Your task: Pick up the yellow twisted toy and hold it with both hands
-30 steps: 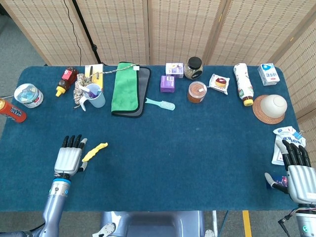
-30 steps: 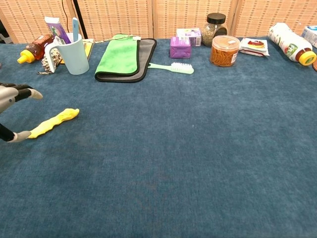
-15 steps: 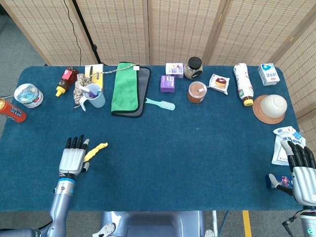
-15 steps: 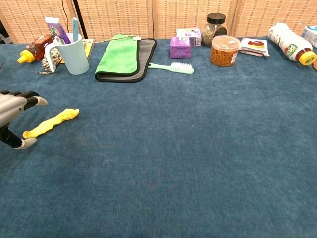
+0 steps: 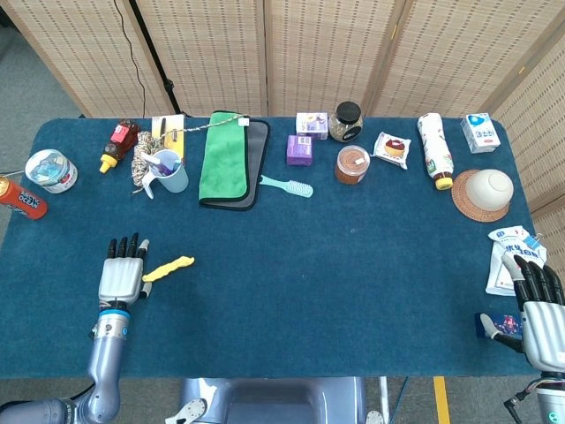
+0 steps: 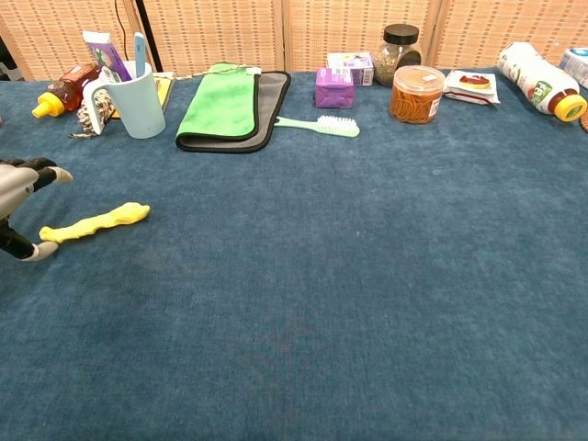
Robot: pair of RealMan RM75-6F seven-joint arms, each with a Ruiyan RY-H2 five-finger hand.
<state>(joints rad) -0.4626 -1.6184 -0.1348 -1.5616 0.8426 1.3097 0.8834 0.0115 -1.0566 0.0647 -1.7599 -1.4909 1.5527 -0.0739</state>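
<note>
Head view: high above the near edge, looking steeply down on the whole blue table (image 5: 353,265) with the wicker screen (image 5: 327,53) behind. Chest view: low and close, facing across the cloth toward the far row. Shared: the green towel (image 5: 223,157) (image 6: 220,106), the brush (image 5: 287,186) (image 6: 320,125).

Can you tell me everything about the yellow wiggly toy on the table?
The yellow twisted toy is a long, thin stick with a bumpy, twisty shape, bright yellow all over, and it looks like soft plastic or rubber. It lies flat on the blue tablecloth near the robot's side, on the left part of the table. It is slanted, one end pointing toward the left hand, which sits right beside that end with fingers spread. The chest view shows the thumb tip close to that end; whether they touch is unclear. Nothing holds it.
</note>
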